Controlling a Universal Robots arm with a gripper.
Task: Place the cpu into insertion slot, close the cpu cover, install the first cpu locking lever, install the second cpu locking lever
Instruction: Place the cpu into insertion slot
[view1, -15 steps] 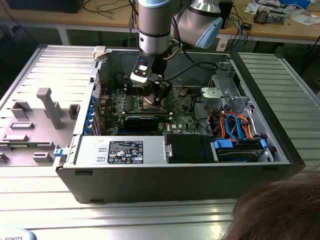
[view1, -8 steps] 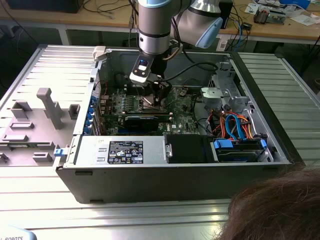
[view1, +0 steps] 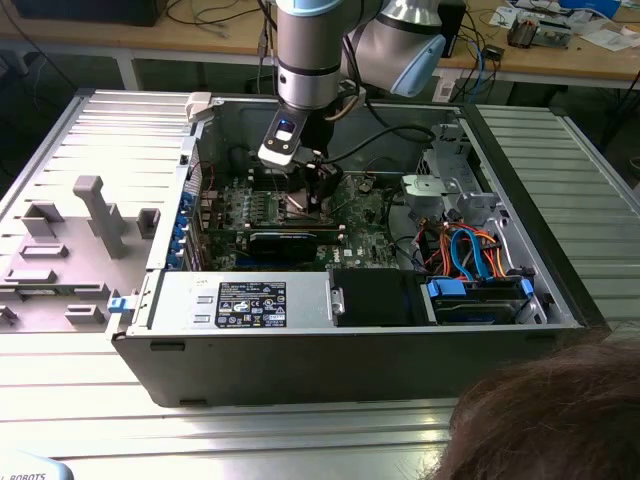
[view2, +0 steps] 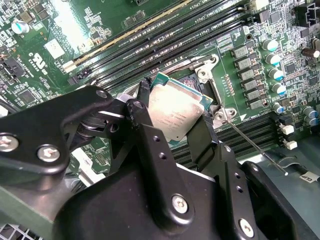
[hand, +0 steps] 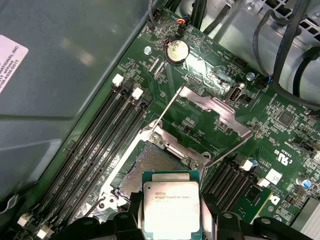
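My gripper is shut on the cpu, a flat square chip with a dull silver top, pinched by its two side edges. The chip hangs just above the near edge of the insertion slot, whose dark pin field lies bare inside a silvery rim. The cpu cover, a thin metal frame, is swung open beyond the slot. A thin wire lever stands free beside the socket. In the second wrist view the black fingers clamp the cpu. In the exterior view the gripper reaches down into the open computer case.
Long black memory slots run beside the socket, and a coin battery sits further back. The case wall is close on one side. Orange and blue cables fill the exterior view's right. A person's hair shows at the front.
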